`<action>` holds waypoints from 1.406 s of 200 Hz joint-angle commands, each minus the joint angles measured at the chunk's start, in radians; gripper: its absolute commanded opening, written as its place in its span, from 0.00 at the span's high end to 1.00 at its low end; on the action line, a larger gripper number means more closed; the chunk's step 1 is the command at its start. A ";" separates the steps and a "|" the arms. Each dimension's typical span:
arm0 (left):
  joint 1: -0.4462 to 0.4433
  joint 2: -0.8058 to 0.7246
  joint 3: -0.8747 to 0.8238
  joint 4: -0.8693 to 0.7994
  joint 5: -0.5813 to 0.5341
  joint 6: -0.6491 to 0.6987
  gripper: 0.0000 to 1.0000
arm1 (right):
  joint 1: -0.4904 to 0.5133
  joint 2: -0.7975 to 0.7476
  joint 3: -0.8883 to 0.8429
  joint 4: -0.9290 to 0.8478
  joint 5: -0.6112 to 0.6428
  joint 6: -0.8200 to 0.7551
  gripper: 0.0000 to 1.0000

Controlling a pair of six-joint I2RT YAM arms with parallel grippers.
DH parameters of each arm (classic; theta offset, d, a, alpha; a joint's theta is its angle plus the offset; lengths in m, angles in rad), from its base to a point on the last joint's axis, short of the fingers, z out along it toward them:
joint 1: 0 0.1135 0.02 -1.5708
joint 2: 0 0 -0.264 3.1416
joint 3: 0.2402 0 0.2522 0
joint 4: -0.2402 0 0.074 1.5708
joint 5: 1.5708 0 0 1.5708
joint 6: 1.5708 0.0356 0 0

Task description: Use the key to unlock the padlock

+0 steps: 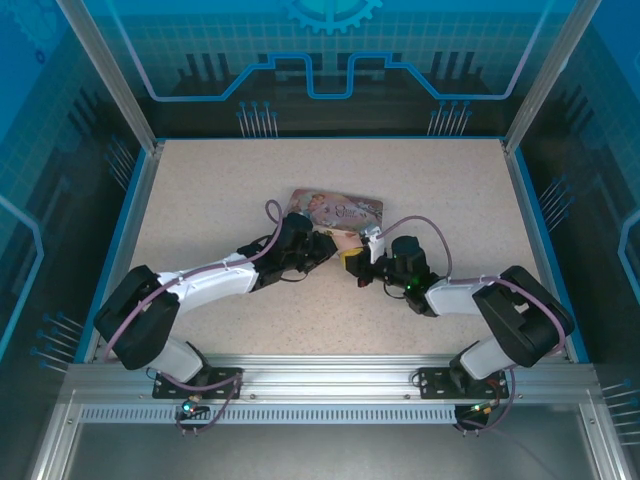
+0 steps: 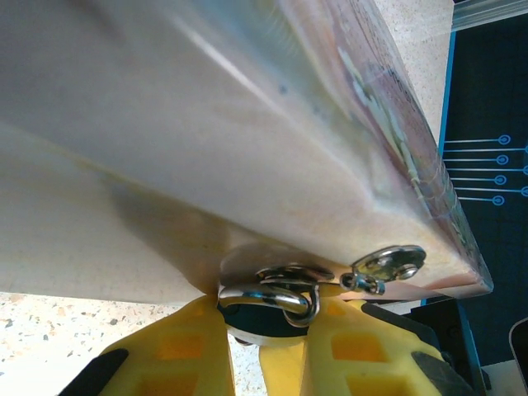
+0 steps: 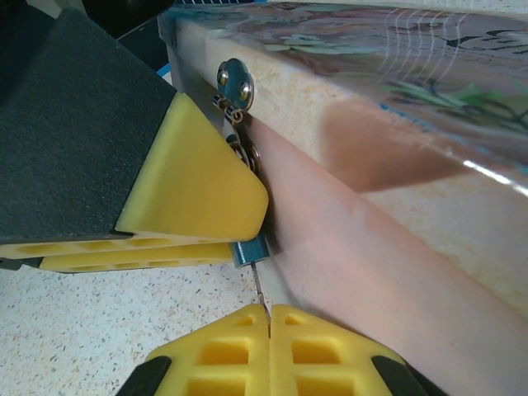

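Note:
The padlock's dark blue body [image 2: 266, 319] is pinched between my left gripper's [image 2: 262, 334] yellow fingers [image 2: 177, 351]. Its silvery shackle [image 2: 276, 295] hooks through the hasp on the side of the pink tin [image 2: 247, 124]. In the right wrist view the padlock [image 3: 249, 250] pokes out under the left fingers [image 3: 190, 190], against the tin's wall [image 3: 396, 272]. My right gripper [image 3: 270, 320] is shut on the thin key [image 3: 259, 289], and the key's tip meets the underside of the padlock. From above, the left gripper [image 1: 322, 248] and right gripper [image 1: 358, 268] meet at the tin's [image 1: 338, 208] near edge.
A round silvery hasp plate [image 2: 394, 262] sits on the tin's side, seen also as a stud [image 3: 234, 81] in the right wrist view. Speckled tabletop [image 1: 450, 190] lies around the tin, with blue walls [image 1: 527, 220] at the table's sides.

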 commanded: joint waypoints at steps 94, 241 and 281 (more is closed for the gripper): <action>-0.032 -0.018 0.006 0.105 0.126 -0.012 0.96 | 0.063 0.004 0.036 0.114 0.123 -0.141 1.00; -0.039 -0.023 -0.002 0.102 0.128 -0.011 0.96 | 0.033 -0.001 0.093 0.192 -0.018 -0.053 1.00; -0.042 -0.012 -0.002 0.114 0.127 -0.014 0.96 | 0.033 0.030 0.112 0.217 -0.026 -0.024 1.00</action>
